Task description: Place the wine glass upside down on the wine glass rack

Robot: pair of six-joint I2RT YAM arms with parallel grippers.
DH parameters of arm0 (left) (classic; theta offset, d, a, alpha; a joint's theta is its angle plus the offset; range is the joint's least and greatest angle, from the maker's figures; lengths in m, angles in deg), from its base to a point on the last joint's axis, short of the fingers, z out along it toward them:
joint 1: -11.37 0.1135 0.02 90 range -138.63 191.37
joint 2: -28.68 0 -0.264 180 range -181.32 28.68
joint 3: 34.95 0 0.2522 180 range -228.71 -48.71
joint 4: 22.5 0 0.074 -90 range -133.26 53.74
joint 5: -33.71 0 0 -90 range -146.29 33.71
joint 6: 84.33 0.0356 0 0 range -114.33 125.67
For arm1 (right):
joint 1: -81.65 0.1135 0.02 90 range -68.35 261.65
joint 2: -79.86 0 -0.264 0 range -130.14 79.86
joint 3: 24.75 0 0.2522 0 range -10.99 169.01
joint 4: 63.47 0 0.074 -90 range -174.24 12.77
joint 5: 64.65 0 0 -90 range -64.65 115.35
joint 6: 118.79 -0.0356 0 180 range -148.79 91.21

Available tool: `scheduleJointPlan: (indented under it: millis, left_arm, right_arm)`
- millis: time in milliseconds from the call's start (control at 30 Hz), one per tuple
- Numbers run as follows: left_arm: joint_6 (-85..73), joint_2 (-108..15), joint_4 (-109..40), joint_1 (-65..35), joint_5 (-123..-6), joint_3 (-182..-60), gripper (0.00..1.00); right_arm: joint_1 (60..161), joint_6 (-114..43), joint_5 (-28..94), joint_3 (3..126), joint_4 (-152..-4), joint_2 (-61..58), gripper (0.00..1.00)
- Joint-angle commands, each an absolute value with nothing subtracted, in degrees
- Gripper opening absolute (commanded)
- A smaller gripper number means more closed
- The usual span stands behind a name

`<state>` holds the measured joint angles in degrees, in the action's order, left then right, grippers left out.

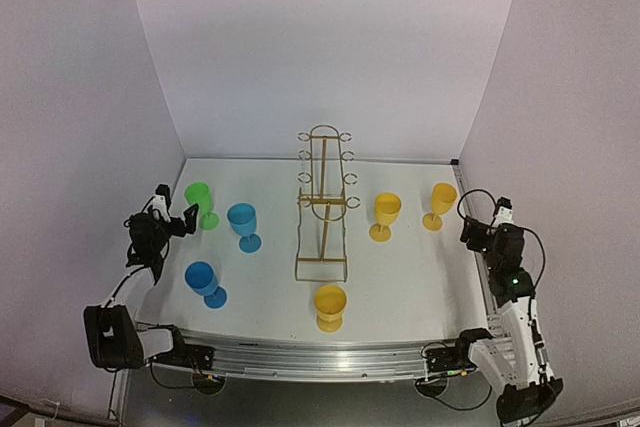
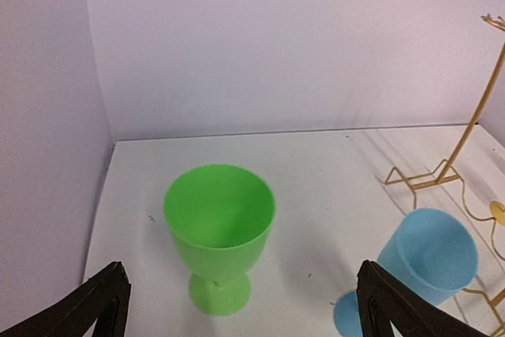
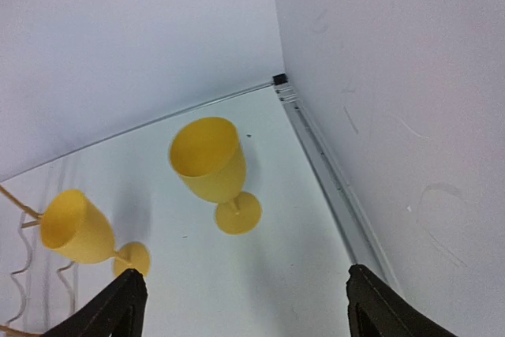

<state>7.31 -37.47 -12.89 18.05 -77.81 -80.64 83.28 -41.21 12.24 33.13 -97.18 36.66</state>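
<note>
Reaching step: the left claw [image 2: 242, 272], wide open and empty, frames the upright green plastic wine glass [image 2: 219, 215] at lower centre, next needing a grasp and flip toward the mid-frame gold wire wine glass rack [image 1: 323, 197].

Robotics lab booth: white panels [image 1: 320, 47] around table [image 1: 420, 277]

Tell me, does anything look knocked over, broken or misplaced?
Nothing stands out: the green goblet, both blue goblets and three yellow goblets stand upright, and the gold wire rack stands upright between them, holding nothing.

Matt plastic glasses [image 2: 219, 226] — thin gold wire rack [image 1: 322, 202].
</note>
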Motion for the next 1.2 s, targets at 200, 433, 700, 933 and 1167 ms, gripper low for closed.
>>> scheduleJointPlan:
  millis: [200, 433, 700, 933, 1167]
  left_arm:
    - [8.86, -30.56, -37.52, 0.74, -83.2, -92.41, 1.0]
    - [11.96, -29.89, -41.11, -8.25, -86.29, -95.7, 1.0]
    - [20.21, -30.22, -47.75, -13.82, -88.73, -98.62, 1.0]
    - [21.06, -30.45, -48.85, -15.45, -89.48, -98.57, 1.0]
    - [21.24, -30.58, -48.57, -15.45, -89.93, -98.92, 1.0]
  right_arm:
    - [88.95, -60.07, 35.17, 54.09, -130.64, 28.76, 0.67]
    - [106.98, -70.89, 27.61, 52.91, -135.49, 27.68, 0.59]
    - [135.4, -65.98, 14.92, 61.28, -131.3, 8.86, 0.65]
    - [145.51, -64.88, 13.78, 68.17, -124.36, -6.06, 0.71]
    - [145.73, -63.71, 17.7, 70.77, -124.17, -12.24, 0.66]
